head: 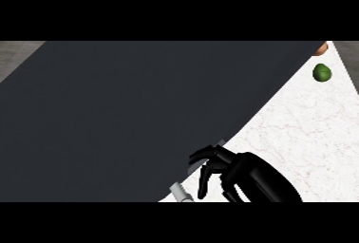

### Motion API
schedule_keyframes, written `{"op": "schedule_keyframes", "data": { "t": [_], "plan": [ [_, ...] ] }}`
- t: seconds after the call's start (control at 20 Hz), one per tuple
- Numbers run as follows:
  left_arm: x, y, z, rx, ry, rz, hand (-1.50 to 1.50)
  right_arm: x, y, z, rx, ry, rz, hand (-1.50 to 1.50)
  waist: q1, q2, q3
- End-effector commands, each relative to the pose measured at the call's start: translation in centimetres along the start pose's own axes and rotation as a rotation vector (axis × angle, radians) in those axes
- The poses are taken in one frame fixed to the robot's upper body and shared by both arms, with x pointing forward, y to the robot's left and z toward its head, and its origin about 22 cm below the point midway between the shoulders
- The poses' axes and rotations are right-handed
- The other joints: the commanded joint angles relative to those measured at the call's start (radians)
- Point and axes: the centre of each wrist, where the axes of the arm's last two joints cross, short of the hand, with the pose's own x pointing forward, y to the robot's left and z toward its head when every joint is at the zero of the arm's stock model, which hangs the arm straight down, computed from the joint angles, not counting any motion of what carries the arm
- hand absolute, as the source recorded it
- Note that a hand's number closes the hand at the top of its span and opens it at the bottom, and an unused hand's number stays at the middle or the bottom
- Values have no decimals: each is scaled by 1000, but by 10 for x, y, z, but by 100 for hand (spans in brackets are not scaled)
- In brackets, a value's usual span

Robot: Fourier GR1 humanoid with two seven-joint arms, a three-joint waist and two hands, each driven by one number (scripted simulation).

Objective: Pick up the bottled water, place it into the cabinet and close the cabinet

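Right robot hand (224,166), fingers curled and holding nothing, rests against the dark cabinet door's (126,118) edge above the white bench (308,128); bottle unseen, presumably inside; advise pushing steadily near the handle (182,193) until shut.

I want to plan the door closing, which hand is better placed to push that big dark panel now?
The right hand, judging by what shows. It sits with curled fingers at the edge of the dark cabinet door, beside the silver handle. The left hand is not in view, nor is the bottle.
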Motion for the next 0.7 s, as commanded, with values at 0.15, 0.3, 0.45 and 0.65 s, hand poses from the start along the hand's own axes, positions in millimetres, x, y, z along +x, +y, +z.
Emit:
{"op": "schedule_keyframes", "data": {
  "t": [0.15, 0.3, 0.45, 0.65],
  "plan": [
    [18, 22, 5, 26, -40, -13, -150, 42, -36, -84, -16, -87, -97, 150, -19, -12, -1],
    [28, 13, 15, 34, -34, -16, -150, 42, -50, -112, 4, -40, -113, 150, -26, -15, 0],
    [40, 24, 15, 33, -51, -37, -150, 34, -87, -121, 19, -47, -87, 150, -32, -12, 0],
    [32, 31, 24, 44, -19, -8, -150, 42, -83, -157, 67, -37, -77, 150, -45, -14, -1]
  ]
}}
